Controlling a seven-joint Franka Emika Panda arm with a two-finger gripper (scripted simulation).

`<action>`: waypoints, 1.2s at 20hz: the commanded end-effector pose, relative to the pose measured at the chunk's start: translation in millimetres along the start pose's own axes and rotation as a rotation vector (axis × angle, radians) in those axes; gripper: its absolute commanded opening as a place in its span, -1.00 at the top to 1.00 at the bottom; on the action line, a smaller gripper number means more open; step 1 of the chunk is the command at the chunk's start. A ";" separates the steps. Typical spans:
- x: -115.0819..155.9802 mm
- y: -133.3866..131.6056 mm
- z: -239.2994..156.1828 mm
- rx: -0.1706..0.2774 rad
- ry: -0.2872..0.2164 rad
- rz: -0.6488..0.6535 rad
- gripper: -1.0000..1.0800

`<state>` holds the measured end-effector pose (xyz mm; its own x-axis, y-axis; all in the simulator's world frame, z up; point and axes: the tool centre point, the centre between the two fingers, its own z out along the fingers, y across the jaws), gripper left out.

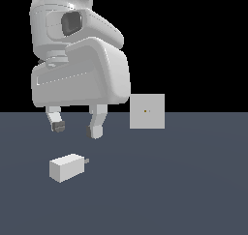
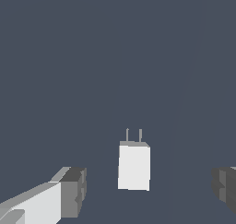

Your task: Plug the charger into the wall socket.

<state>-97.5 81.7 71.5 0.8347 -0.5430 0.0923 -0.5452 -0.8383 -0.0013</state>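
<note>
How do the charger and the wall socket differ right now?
The charger is a small block lying on the floor; the wall socket is a larger flat plate standing upright. The charger has grey prongs sticking out; the socket shows only tiny dots at its centre. Both are pale, and the tool touches neither.

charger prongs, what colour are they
Grey, on an off-white charger; the prongs show best in the wrist view.

The Panda arm's white wrist hangs over the floor, its gripper [image 1: 76,129] pointing downward with both fingers [image 1: 97,125] spread wide apart (dark pads at the tips), holding nothing and touching no surface.
</note>
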 end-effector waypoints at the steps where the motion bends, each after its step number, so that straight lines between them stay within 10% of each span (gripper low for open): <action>1: -4.2 -1.4 3.6 -0.002 0.003 0.021 -0.92; 24: -14.2 -3.4 50.0 -0.005 0.004 0.045 -0.92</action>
<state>-103.8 89.6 26.1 0.8090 -0.5800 0.0958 -0.5827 -0.8127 0.0004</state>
